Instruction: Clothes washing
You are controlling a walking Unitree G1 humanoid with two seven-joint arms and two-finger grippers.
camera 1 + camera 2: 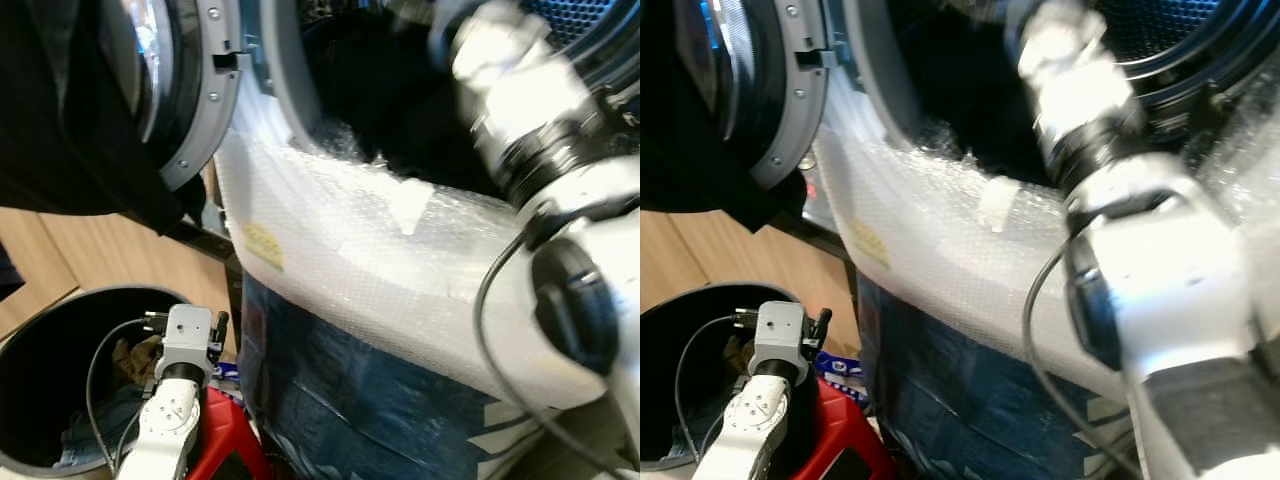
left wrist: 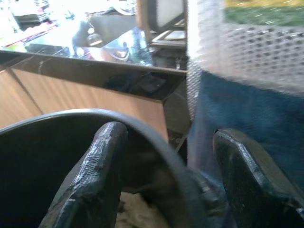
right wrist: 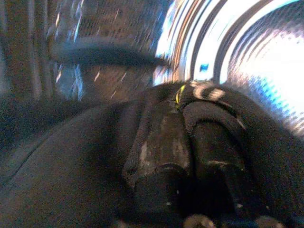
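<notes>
While the right arm reaches deep through the washer's opening (image 1: 300, 90), its right gripper (image 3: 190, 142) sits inside the drum (image 3: 266, 71), fingers pressed together with a dark garment (image 3: 71, 161) bunched around them; by the look of it they are clenched on that cloth. The garment lies within the drum, just past the opening's lower edge, draped over and beneath the fingers.

Being soft and limp, the cloth should weigh little but will sag, stretch and catch on the door seal, so a pinch on a thick fold near its middle would probably serve better than a grip on a loose hem. It is neither fragile nor slippery, as far as one can judge.

The left gripper (image 2: 166, 185) hangs low over the rim of a black bin (image 1: 60, 300), fingers spread apart and empty.

The right wrist view alone gives the fingers in the cloth; the head views show only the blurred arm going in, plus the drum's perforated metal wall, the open door (image 1: 180, 90) and bubble wrap (image 1: 400, 270) over the washer's front. The left wrist view adds pale fabric at the bin's bottom and a wooden cabinet (image 2: 71, 95) behind.
</notes>
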